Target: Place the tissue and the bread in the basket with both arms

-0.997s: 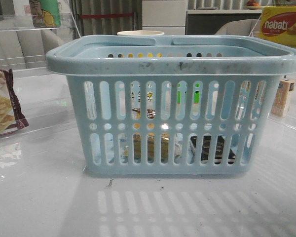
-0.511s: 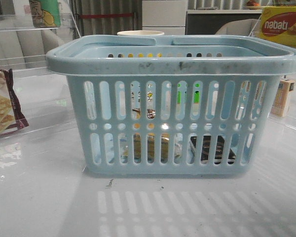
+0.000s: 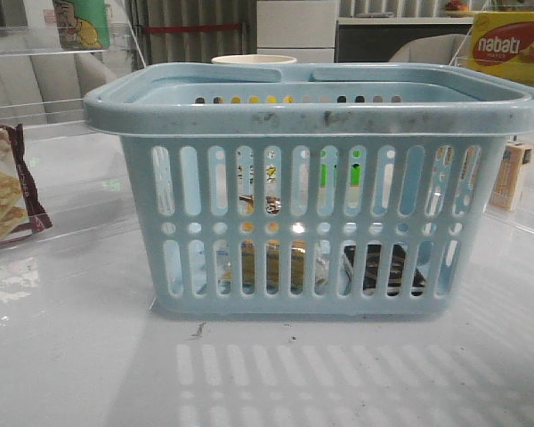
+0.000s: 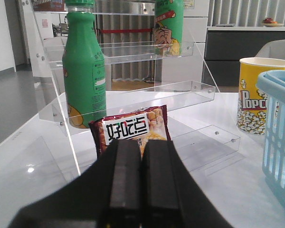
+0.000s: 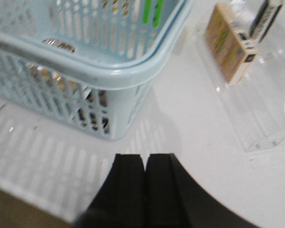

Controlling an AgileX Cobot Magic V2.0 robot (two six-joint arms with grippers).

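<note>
The light-blue basket [image 3: 316, 116] stands in the middle of the table. Through its front slots I see the golden-brown bread [image 3: 274, 267] lying on the basket floor at the left, and the dark tissue pack [image 3: 383, 269] on the floor at the right. Neither gripper shows in the front view. My left gripper [image 4: 141, 142] is shut and empty, off to the basket's left, with the basket's corner [image 4: 280, 123] at the edge of its view. My right gripper [image 5: 145, 156] is shut and empty, above the table beside the basket's right front corner [image 5: 123, 78].
A maroon-edged cracker packet [image 4: 133, 126] lies just past the left fingers, also seen in the front view [image 3: 4, 191]. A green bottle [image 4: 83, 66] stands on a clear acrylic shelf. A popcorn cup [image 4: 256, 95] is behind the basket. A small box [image 5: 228, 47] sits on a clear tray at the right.
</note>
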